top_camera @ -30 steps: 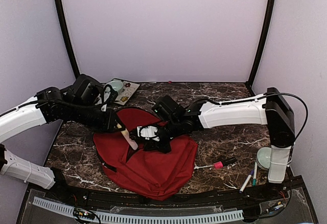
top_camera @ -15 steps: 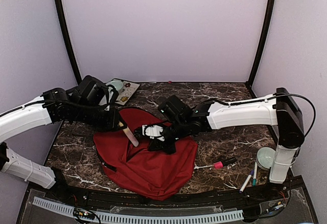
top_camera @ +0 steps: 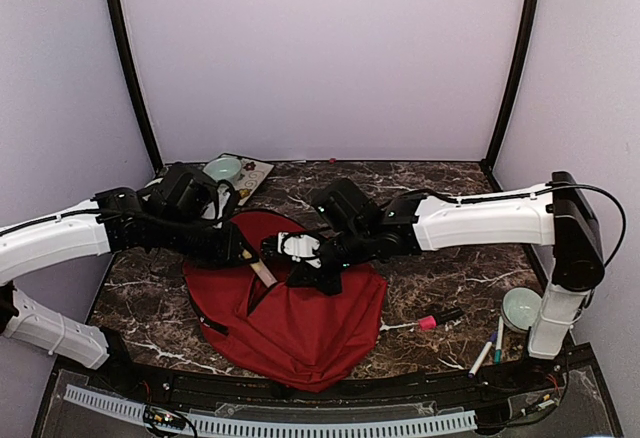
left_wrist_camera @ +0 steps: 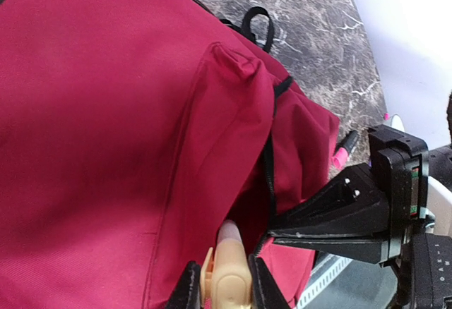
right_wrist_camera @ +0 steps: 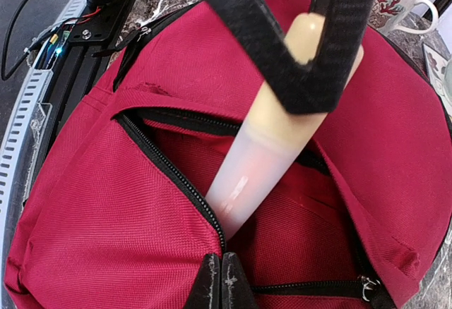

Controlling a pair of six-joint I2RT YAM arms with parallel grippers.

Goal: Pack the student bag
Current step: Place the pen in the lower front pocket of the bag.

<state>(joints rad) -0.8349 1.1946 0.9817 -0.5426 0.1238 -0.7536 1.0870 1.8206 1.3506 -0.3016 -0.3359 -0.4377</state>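
Left arm: you have it reaching in low from the left. The left gripper (top_camera: 243, 250) is clenched on a pale stick (right_wrist_camera: 272, 143), whose tip points into the zip opening.
Right arm: stretched across from the right. The right gripper (right_wrist_camera: 222, 279) is pinched tight on the zipper edge of the student bag (top_camera: 300, 328).
Bag: lies flat, centre-front on the dark marble table (top_camera: 440, 193).
Right of the bag: a pink-capped marker (top_camera: 430, 322), two pens (top_camera: 481, 358) and a pale bowl (top_camera: 520, 306).
Walls (top_camera: 320, 58): plain lilac.
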